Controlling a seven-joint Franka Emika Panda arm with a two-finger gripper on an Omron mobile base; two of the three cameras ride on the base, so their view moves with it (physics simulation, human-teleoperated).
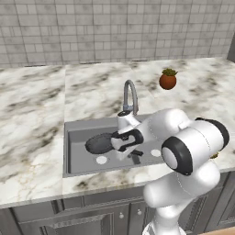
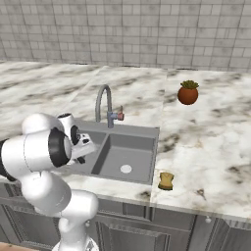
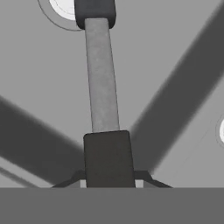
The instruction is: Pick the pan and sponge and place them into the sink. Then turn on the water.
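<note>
The pan (image 1: 98,143), small, round and dark, is low inside the left basin of the sink (image 1: 73,126). Its thin handle (image 3: 101,78) runs straight out from between my fingers, over the grey basin floor. My gripper (image 1: 133,153) reaches down into the sink beside the faucet (image 1: 131,94) and is shut on the handle's dark end (image 3: 107,157). Whether the pan rests on the basin floor I cannot tell. The sponge (image 2: 166,180), a tiny yellow block, lies on the counter's front edge just right of the sink (image 2: 132,157).
A red-orange pot with a green plant (image 1: 168,80) stands on the marble counter behind and right of the sink. The arched faucet (image 2: 102,100) rises at the sink's back rim, close to my wrist. A pale round drain (image 2: 126,168) marks the right basin.
</note>
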